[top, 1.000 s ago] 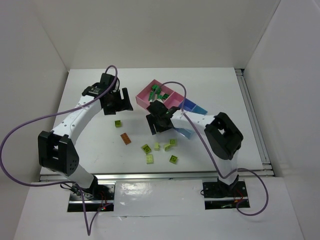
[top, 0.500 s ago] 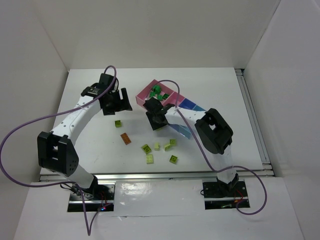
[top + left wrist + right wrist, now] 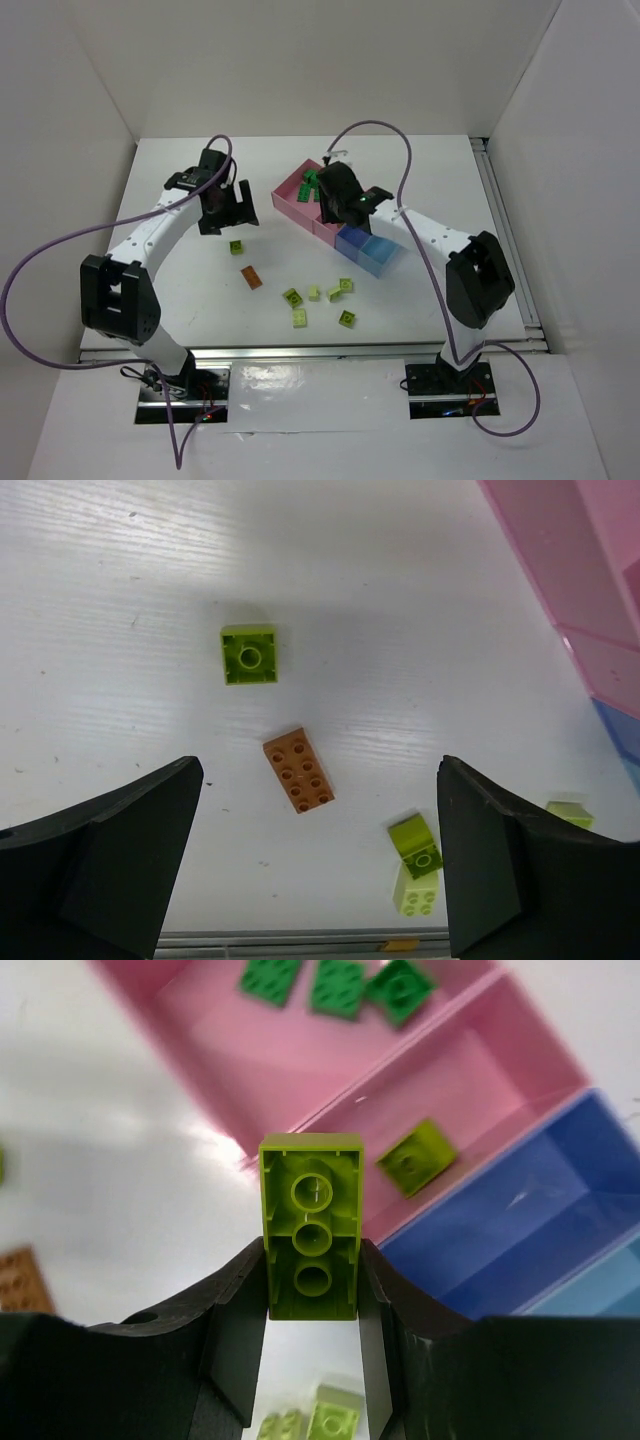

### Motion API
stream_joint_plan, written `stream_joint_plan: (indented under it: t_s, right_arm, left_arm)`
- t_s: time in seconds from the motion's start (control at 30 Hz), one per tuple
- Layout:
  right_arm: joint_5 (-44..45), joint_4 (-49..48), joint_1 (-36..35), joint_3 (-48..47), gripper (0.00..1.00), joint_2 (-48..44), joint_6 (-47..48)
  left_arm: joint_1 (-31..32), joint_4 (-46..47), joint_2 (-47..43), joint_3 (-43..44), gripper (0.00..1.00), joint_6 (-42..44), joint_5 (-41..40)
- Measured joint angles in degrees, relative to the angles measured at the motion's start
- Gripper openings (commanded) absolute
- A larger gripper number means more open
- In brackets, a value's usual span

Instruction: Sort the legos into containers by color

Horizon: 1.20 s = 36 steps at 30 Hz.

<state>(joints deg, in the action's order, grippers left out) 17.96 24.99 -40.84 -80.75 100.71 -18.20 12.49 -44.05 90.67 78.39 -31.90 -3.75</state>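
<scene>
Lime brick point(image 3: 312, 1225), hard, light, probably slick: my right fingers point(image 3: 235, 1325) are pinching its long sides beside the pink bin point(image 3: 470, 1070); my left fingers point(image 3: 100, 860) are hanging wide.

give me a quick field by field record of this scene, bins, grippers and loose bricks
first pink bin: at least four dark green bricks
second pink bin: one small lime brick
periwinkle bin: no brick in the visible part
right gripper: shut on a long lime brick, above the two pink bins
left gripper: open, empty, above the table
loose on table: one orange-brown brick, several lime bricks
</scene>
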Motion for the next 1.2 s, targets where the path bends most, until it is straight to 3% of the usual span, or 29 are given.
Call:
stream_joint_plan:
  t_s: [0.17, 0.33, 0.43, 0.67, 0.83, 0.93, 1.0, 1.13, 1.2]
  right_arm:
    - [1.86, -0.66, 5.7, -0.35, 0.36, 1.92, -1.99]
    - [2.12, -1.49, 6.82, -1.03, 0.76, 6.23, -2.25]
    - [1.84, -2.16, 6.82, -1.05, 0.83, 6.93, -1.49]
    - [1.75, -4.85, 6.82, -1.31, 0.83, 6.58, -0.63]
    - [1.86, -5.07, 6.64, 2.01, 0.83, 1.81, -1.33]
    - [2.05, -4.83, 6.58, 4.94, 0.83, -2.54, -2.16]
    - [2.45, -4.48, 6.58, 6.64, 0.83, -5.51, -2.89]
    - [2.84, -4.2, 6.6, 9.05, 0.83, -9.81, -4.0]
    - [2.91, -3.87, 6.58, 10.19, 0.83, -11.54, -4.61]
  left_arm:
    - [0.0, -0.94, 3.56, -0.02, 0.99, -0.31, -4.02]
    - [0.0, -0.37, 6.05, -1.49, 0.99, -1.16, -5.38]
    - [0.0, -0.35, 7.23, -3.23, 0.98, -1.31, -5.51]
    - [0.0, 0.5, 12.48, -4.04, 0.89, -1.95, -6.8]
    - [0.0, 2.1, 16.87, -4.02, 0.76, -3.26, -8.04]
    - [0.0, 2.1, 19.06, -2.69, 0.58, -4.37, -8.11]
    - [0.0, 2.84, 19.8, -1.6, 0.38, -4.57, -8.59]
    - [0.02, 3.37, 20.09, -0.98, 0.26, -4.02, -9.03]
    - [0.2, 3.37, 20.02, -0.68, 0.26, -2.93, -8.79]
